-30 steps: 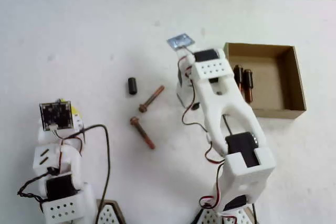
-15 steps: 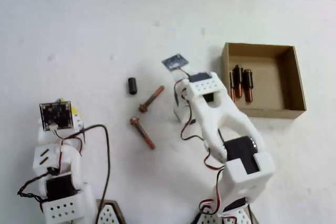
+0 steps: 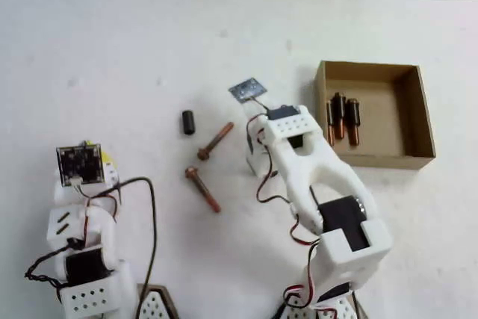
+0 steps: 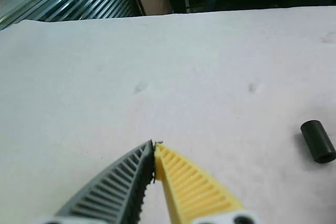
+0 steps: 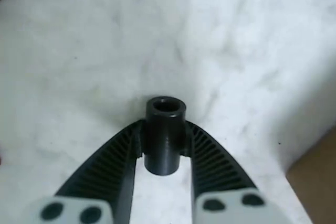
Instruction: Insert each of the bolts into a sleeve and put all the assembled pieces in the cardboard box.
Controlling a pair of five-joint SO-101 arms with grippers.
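no text, label, number or sign can be read on anything on the table.

On my feed the table (image 3: 112, 35) is bright and evenly lit, its white top close to glaring in the high view, while the room past its far edge is dark. Shadows are soft: a faint one beside the right arm (image 3: 314, 155), shade inside the cardboard box (image 3: 423, 110), and a dim patch around the sleeve (image 5: 165, 114) pinched in the right gripper (image 5: 164, 130).
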